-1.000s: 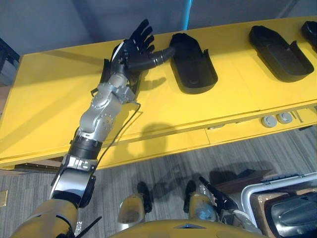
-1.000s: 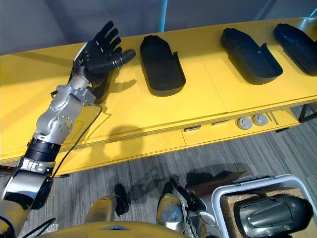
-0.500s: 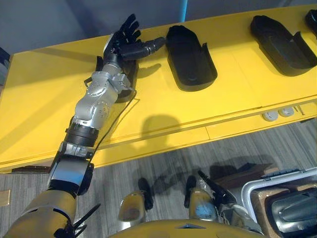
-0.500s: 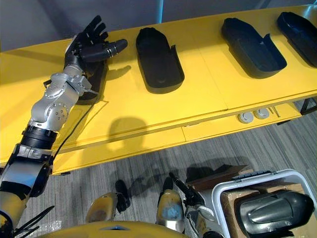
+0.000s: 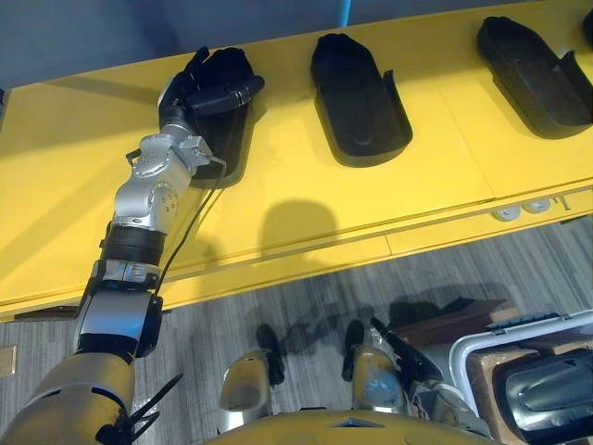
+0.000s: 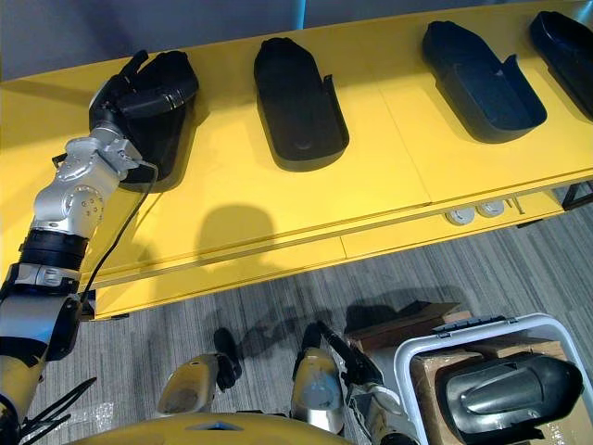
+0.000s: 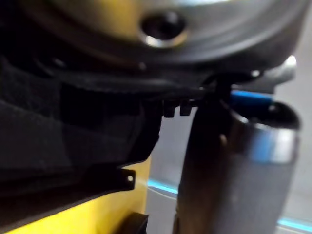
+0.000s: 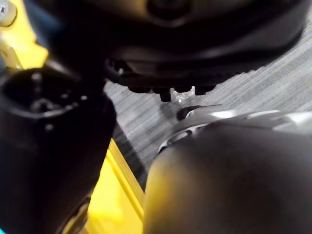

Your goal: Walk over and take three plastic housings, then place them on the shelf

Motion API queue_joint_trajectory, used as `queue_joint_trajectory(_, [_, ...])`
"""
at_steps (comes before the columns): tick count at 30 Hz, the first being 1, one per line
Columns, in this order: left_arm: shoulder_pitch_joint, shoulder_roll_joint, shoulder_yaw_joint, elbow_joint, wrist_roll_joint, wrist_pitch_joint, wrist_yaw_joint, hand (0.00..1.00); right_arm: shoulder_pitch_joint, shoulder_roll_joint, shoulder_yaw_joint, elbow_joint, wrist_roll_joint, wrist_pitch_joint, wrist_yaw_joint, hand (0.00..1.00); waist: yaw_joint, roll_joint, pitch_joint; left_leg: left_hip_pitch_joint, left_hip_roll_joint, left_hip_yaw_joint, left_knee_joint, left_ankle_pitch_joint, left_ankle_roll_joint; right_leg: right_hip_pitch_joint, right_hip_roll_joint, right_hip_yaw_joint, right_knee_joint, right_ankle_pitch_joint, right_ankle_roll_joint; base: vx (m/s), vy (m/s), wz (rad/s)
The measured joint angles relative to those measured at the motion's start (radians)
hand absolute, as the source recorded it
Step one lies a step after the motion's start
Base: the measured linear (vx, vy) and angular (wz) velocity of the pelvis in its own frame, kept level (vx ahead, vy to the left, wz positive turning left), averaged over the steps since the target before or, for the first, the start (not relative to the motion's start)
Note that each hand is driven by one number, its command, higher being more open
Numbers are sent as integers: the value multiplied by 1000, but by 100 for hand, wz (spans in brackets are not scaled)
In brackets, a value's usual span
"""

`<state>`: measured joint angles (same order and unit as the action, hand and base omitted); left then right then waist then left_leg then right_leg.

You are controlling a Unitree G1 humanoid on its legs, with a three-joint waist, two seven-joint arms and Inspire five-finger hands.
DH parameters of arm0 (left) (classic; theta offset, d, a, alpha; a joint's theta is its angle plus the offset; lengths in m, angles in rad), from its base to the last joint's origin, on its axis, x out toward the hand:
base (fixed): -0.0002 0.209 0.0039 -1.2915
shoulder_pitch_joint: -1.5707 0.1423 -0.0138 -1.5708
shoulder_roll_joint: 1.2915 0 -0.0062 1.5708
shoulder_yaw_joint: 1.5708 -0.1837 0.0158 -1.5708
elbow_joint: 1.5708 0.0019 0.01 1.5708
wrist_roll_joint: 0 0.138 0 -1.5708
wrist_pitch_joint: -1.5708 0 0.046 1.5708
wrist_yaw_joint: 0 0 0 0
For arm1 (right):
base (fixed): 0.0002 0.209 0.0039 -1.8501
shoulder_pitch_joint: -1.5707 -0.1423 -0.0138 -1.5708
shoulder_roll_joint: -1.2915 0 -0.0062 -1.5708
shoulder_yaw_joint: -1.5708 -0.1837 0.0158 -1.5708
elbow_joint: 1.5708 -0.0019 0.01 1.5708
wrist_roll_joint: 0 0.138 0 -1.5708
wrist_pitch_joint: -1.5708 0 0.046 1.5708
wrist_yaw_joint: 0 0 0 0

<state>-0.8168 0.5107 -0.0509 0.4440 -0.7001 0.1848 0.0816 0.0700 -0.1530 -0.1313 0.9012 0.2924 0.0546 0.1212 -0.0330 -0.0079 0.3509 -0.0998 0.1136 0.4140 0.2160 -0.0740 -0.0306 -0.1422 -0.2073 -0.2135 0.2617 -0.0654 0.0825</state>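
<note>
L hand (image 5: 206,82): fingers (image 6: 119,82) held open along the left side of the leftmost housing (image 5: 228,141), thumb (image 5: 233,94) laid across its open cavity. Reads as open, not pinching, tho dark on dark makes exact contact hard to see. Wrist & silver forearm run back toward the lower left, over the housing's left side.

That housing lies flat on the yellow shelf (image 5: 65,195), open side up, long axis running front to back, rounded end away from the robot.

2nd housing (image 5: 359,97) lies near it on the right, same way up, not touching. 3rd housing (image 5: 536,65) is well apart, further right, angled a bit. Part of a 4th housing (image 6: 567,35) shows at the far-right edge. All black, all on the shelf top.

Shelf front has a lower ledge w/ two small round discs (image 5: 519,209) toward the right. Grey striped carpet (image 5: 306,306) below.

Bottom right: white-rimmed crate (image 6: 408,366) on the floor w/ a grey shell (image 6: 505,394) inside.

R hand (image 8: 53,146): dark bulk in its wrist view, over carpet & a yellow edge; state can't be told.
</note>
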Motion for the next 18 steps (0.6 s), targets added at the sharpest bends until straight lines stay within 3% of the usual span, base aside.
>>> queue_joint_trajectory(18, [-1, 13, 93, 37, 4, 82, 114, 100, 3, -1, 8, -1, 9, 0, -1, 100, -18, 9, 11, 7, 2, 7, 4, -1, -1, 0, -1, 2, 11, -1, -1, -4, -2, -1])
